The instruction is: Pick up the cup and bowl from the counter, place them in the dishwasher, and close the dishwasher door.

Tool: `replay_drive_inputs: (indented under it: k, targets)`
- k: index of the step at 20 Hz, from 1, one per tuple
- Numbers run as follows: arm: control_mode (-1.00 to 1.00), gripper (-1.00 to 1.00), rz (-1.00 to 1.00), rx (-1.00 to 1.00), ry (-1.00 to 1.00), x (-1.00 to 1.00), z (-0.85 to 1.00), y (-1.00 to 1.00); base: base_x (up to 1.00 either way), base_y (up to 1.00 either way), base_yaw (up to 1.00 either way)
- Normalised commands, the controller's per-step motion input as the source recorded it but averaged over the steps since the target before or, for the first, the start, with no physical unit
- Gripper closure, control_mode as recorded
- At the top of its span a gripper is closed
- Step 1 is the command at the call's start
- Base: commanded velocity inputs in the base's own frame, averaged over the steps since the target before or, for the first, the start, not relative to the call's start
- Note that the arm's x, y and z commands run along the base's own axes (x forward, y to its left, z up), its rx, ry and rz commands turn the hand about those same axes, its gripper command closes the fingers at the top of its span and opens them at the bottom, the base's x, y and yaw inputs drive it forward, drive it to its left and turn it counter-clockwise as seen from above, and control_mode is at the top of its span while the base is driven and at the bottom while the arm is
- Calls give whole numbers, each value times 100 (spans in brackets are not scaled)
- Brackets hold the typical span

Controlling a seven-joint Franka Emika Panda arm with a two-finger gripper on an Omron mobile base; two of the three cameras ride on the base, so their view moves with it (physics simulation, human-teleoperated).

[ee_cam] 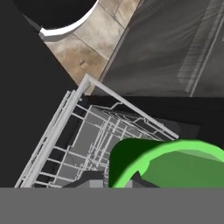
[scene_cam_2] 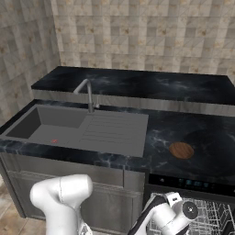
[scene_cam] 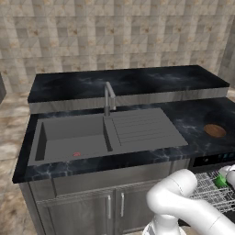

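My gripper (ee_cam: 117,181) is shut on the rim of the bright green cup (ee_cam: 175,159). It holds the cup just above the white wire rack (ee_cam: 94,135) of the open dishwasher (scene_cam: 212,160). From the left base view the cup (scene_cam: 221,181) peeks out beside the hand, over the rack (scene_cam: 207,193) at the far right. The brown bowl (scene_cam: 215,130) lies on the black marbled counter (scene_cam: 188,120), right of the drainboard and behind the control strip. The right base view shows the bowl (scene_cam_2: 181,150) on the counter (scene_cam_2: 206,137), with the hand low over the rack (scene_cam_2: 210,221). I cannot make out the dishwasher door for certain.
A grey sink (scene_cam: 69,137) with a drainboard and a tap (scene_cam: 108,97) takes the left of the counter. Under it are grey cabinet doors with steel handles (scene_cam: 114,205). A raised black ledge (scene_cam: 124,82) runs along the tiled wall. My own arm's elbow (scene_cam: 176,195) bulges before the cabinet.
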Motion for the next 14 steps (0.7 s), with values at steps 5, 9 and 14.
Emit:
replay_drive_inputs:
  k: [5, 9, 14]
  targets:
    - [-100, 100, 0, 0, 0, 19, -12, -12, 0, 0, 0]
    - [-100, 100, 0, 0, 0, 20, -4, -10, 0, 0, 0]
    - [-100, 100, 0, 0, 0, 21, -11, -11, 0, 0, 0]
